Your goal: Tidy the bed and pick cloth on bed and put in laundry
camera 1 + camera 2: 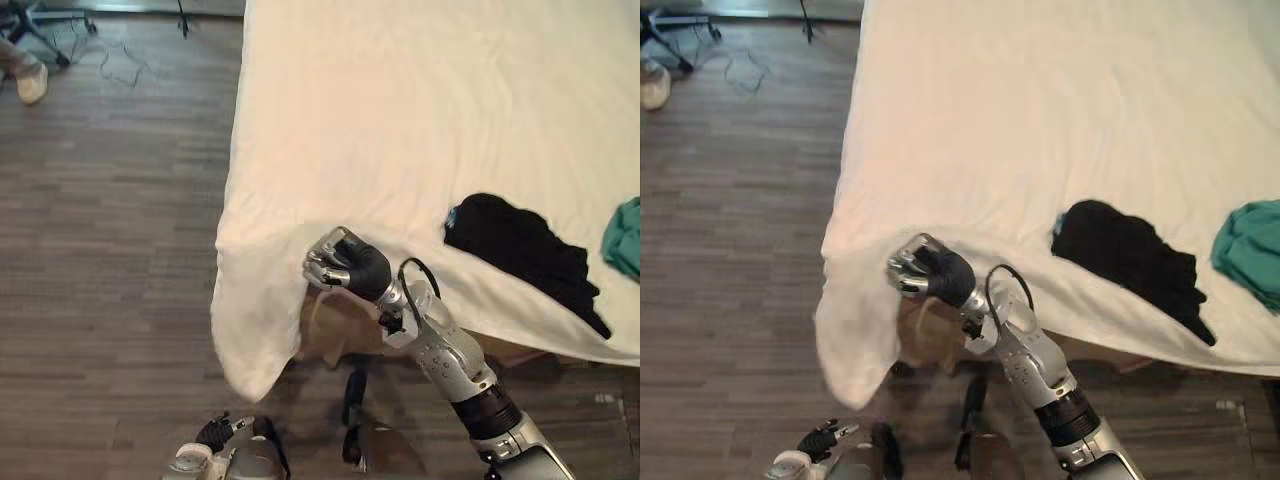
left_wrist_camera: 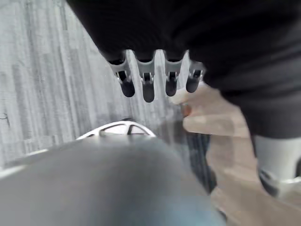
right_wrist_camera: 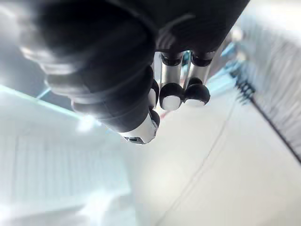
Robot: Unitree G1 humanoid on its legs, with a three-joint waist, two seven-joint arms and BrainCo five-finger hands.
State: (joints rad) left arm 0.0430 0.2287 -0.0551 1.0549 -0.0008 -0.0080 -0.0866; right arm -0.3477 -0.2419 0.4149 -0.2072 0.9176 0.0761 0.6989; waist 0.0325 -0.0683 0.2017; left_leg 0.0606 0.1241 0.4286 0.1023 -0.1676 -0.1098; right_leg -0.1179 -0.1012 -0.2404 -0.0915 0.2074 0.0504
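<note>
A white sheet [image 1: 420, 120] covers the bed and hangs over its near left corner. My right hand [image 1: 340, 262] is at that corner with its fingers curled, pinching the sheet's edge; in the right wrist view the fingertips [image 3: 171, 96] are closed against the thumb over white cloth. On the sheet to the right lies a black cloth [image 1: 525, 250]. A teal cloth [image 1: 625, 238] lies further right, at the view's edge. My left hand [image 1: 215, 435] hangs low over the floor beside the bed, fingers [image 2: 148, 84] straight and holding nothing.
Dark wood-plank floor [image 1: 110, 250] runs along the bed's left side. At the far top left are a person's shoe [image 1: 30, 80] and an office chair base [image 1: 45, 25]. The brown bed base [image 1: 335, 335] shows under the lifted sheet corner.
</note>
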